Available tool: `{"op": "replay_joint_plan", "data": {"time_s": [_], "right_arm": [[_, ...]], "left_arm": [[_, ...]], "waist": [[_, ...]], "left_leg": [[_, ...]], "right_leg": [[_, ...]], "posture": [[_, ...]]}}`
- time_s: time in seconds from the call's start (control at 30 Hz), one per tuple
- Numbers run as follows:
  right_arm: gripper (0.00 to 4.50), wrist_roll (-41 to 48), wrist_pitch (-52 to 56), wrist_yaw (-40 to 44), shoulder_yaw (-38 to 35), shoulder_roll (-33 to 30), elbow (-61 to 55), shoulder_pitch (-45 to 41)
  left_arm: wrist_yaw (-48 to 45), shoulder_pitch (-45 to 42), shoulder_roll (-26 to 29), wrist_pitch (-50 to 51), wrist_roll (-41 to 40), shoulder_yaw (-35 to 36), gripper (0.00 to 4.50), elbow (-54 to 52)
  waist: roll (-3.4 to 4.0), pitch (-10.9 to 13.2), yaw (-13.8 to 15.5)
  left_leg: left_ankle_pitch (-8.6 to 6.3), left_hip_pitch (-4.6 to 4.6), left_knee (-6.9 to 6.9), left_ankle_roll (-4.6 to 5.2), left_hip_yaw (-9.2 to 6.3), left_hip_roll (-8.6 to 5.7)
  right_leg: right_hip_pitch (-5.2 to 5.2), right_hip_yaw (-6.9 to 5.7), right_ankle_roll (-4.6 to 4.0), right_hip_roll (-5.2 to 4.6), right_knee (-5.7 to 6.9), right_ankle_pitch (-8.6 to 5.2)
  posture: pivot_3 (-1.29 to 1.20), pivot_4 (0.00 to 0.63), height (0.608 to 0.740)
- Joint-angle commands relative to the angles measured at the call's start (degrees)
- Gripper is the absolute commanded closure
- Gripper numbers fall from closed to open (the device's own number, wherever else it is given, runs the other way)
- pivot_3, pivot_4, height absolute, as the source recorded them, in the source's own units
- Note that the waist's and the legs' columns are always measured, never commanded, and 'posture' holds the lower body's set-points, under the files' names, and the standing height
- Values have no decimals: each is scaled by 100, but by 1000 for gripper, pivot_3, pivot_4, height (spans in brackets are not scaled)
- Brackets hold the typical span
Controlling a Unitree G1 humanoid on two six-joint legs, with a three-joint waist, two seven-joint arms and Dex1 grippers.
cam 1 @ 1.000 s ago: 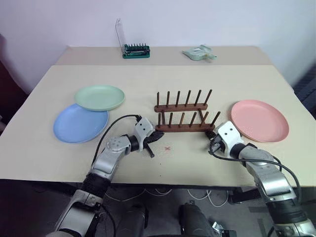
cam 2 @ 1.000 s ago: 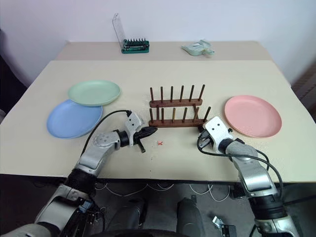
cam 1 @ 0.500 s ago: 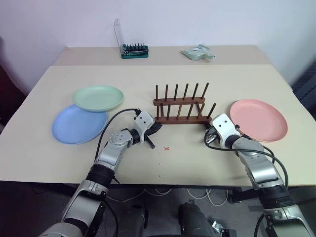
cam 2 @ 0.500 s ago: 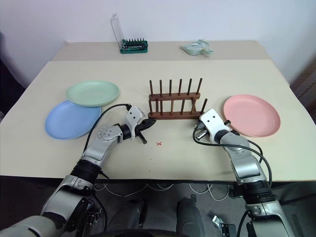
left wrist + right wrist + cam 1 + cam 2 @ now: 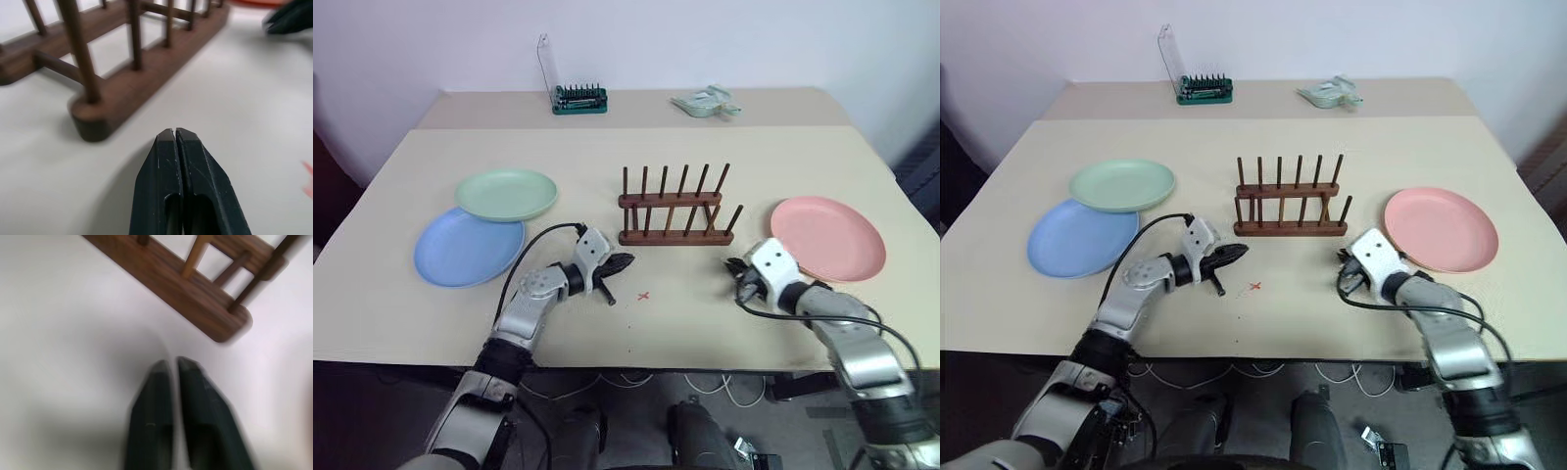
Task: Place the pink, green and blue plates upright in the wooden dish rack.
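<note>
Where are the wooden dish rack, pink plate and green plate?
wooden dish rack (image 5: 674, 235), left eye view, front base rail.
pink plate (image 5: 828, 238), left eye view, plate centre.
green plate (image 5: 506, 194), left eye view, plate centre.

The wooden dish rack (image 5: 673, 208) looked like dark brown, smooth-finished wood with visible grain on its rails. The pink plate (image 5: 828, 238), green plate (image 5: 507, 194) and blue plate (image 5: 469, 246) appeared as matt plastic. The counter (image 5: 607, 147) had a pale, matt, smooth surface. The left end effector (image 5: 176, 142) had black, lightly scuffed plastic fingers.
</note>
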Motion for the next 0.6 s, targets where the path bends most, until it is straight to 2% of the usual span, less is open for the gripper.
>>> {"op": "replay_joint_plan", "data": {"time_s": [0.03, 0.17, 0.2, 0.33, 0.5, 0.53, 0.57, 0.6], "right_arm": [[2233, 276, 328, 181, -744, -415, -475, 159], [230, 148, 396, 133, -1132, -713, -261, 395], [67, 49, 370, 66, -1179, -766, -112, 449], [67, -318, 320, -229, -995, -789, 438, 501], [67, -650, 193, -503, -797, -764, 760, 387], [574, -663, 178, -499, -786, -767, 749, 387], [790, -664, 164, -490, -778, -771, 735, 392], [1197, -660, 158, -473, -770, -775, 701, 405]], "left_arm": [[-448, 262, 187, 18, -283, -15, 4500, -675], [-820, 389, 350, 40, -392, -116, 4500, -992], [-867, 364, 346, 5, -419, -108, 4500, -1009], [-1063, 212, 260, 143, -742, 18, 4500, -1018], [-1160, 148, 292, 83, -780, 17, 4500, -1034], [-1198, 151, 319, 121, -817, 24, 4500, -1071], [-1226, 155, 338, 151, -845, 29, 4500, -1100], [-1263, 168, 363, 182, -871, 26, 4500, -1137]], "waist": [[-1, 1, 6], [-3, 1, 28], [-3, 1, 32], [-3, 2, 30], [-3, 1, 3], [-4, 1, 10], [-4, 2, 18], [-4, 2, 20]], "left_leg": [[0, 0, 2, 0, 0, 0], [0, 2, 6, 1, 1, 2], [0, 2, 7, 0, 4, 2], [-1, -4, 7, 2, 5, 1], [0, -2, 6, 1, 7, 3], [0, -1, 9, 1, 7, 2], [0, 0, 10, 1, 7, 2], [0, -2, 10, 1, 7, 2]], "right_leg": [[1, 0, 0, 0, 0, 0], [8, -1, -2, 2, 0, -1], [9, -1, -2, 0, -1, -1], [6, -1, -2, -1, -8, -1], [3, 0, -2, 1, -4, -1], [7, 0, -1, 1, -4, 0], [9, 0, -1, 0, -5, 0], [8, 0, -1, 0, -6, 0]], "posture": [[0, 150, 740], [0, 150, 740], [0, 150, 740], [0, 150, 740], [0, 150, 740], [0, 150, 740], [0, 150, 740], [0, 150, 740]]}}
